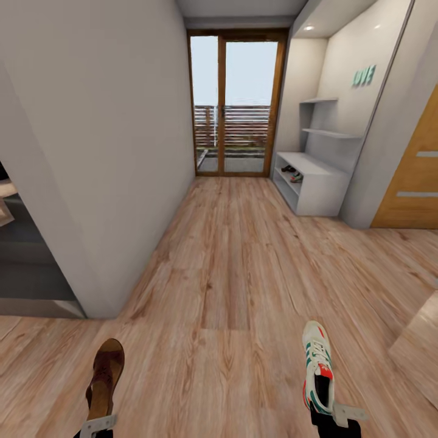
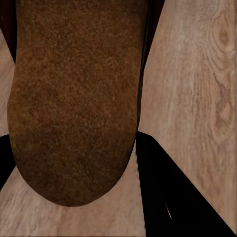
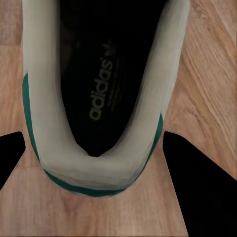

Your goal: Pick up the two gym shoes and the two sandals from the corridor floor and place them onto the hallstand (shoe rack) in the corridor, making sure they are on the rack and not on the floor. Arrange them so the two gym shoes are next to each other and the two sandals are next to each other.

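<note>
One dark-brown sandal (image 1: pixel 106 371) hangs over the corridor floor (image 1: pixel 231 255) at the lower left of the head view, with my left gripper (image 1: pixel 97 424) shut on its heel end. Its tan footbed (image 2: pixel 74 108) sits between the black fingers (image 2: pixel 170 197). At the lower right, my right gripper (image 1: pixel 333 417) is shut on the heel of a white gym shoe (image 1: pixel 317 365) with green stripes. The shoe's heel rim (image 3: pixel 98 165) lies between the fingers (image 3: pixel 197 187). Far ahead on the right stands the white hallstand (image 1: pixel 322 194). Its shelves hold a dark sandal (image 1: pixel 288 168) and a second gym shoe (image 1: pixel 296 177).
A white wall corner (image 1: pixel 103 182) juts in on the left. A glass door (image 1: pixel 237 103) closes the corridor's far end. Floating shelves (image 1: pixel 331 132) hang above the hallstand, with a wooden door (image 1: pixel 413 176) beside it. A light wood edge (image 1: pixel 420 353) shows at the right.
</note>
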Robot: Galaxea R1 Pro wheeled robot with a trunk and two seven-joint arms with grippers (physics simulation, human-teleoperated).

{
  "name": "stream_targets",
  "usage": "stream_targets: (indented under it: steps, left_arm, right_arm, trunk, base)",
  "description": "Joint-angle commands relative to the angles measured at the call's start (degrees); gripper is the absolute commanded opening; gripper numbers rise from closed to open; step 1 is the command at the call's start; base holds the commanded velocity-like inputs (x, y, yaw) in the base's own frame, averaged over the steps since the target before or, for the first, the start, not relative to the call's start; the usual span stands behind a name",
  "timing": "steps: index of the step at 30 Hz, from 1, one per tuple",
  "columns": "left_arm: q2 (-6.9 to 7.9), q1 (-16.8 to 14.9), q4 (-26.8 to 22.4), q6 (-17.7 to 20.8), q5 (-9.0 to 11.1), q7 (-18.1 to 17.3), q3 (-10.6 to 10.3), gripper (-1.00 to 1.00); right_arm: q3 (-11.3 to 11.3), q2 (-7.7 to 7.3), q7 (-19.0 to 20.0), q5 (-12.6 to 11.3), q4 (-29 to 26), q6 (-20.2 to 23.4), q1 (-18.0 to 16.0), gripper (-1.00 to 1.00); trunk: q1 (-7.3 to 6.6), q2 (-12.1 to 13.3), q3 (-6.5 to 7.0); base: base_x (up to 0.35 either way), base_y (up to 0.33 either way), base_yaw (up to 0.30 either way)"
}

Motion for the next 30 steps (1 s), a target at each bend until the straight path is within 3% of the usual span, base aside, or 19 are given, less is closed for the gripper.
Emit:
stream_targets:
  steps: [1,30]
  left_arm:
    - [-0.03,-0.1,0.0,-0.2,-0.8,-0.3,0.5,-1.00]
    - [-0.02,-0.1,0.0,-0.2,-0.8,-0.3,0.5,-1.00]
  right_arm:
    - [-0.2,0.01,0.1,0.0,0.0,-0.2,0.0,-1.00]
    - [-0.1,0.01,0.1,0.1,0.0,-0.2,0.0,-1.00]
  trunk:
    - [0.02,0.0,-0.05]
    - [0.02,0.0,-0.05]
  base:
    - [0.338,0.000,0.000]
    - [0.338,0.000,0.000]
